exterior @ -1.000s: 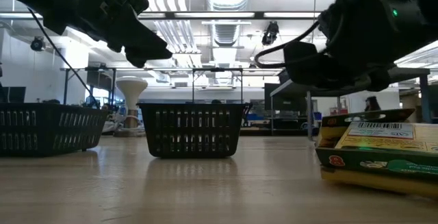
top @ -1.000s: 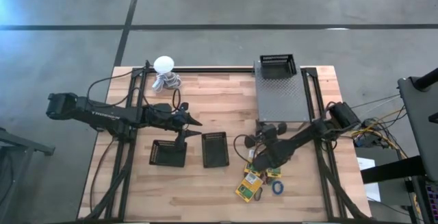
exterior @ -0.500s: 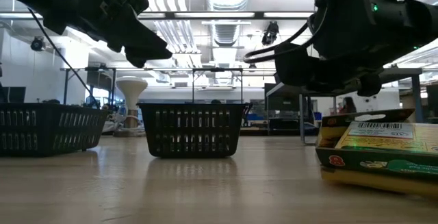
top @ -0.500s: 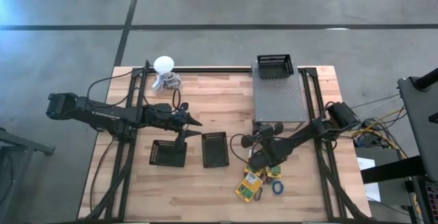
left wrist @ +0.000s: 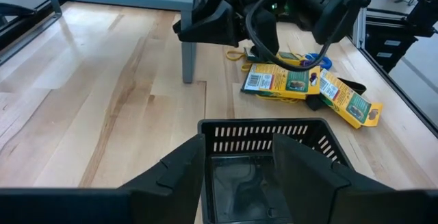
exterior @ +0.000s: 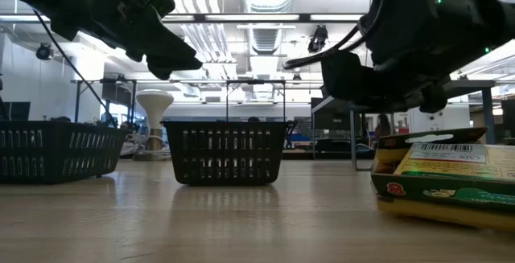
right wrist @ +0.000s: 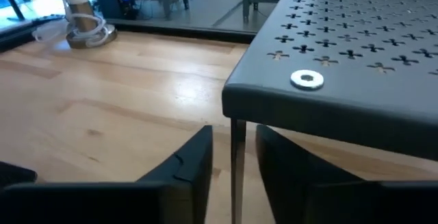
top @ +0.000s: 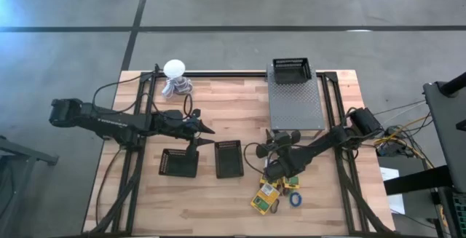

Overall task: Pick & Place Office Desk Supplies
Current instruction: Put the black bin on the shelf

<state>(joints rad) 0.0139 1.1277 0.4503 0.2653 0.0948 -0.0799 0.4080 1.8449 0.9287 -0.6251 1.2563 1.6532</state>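
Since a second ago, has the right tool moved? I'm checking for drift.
Yes. In the high view the right tool has shifted slightly left, away from the blue ring and toward the nearer black basket.

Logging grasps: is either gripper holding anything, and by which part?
Nothing held. Left gripper open above the black mesh basket; right gripper empty, fingers apart.

Wood table [top: 240, 194] — perhaps cardboard boxes [left wrist: 277, 82]
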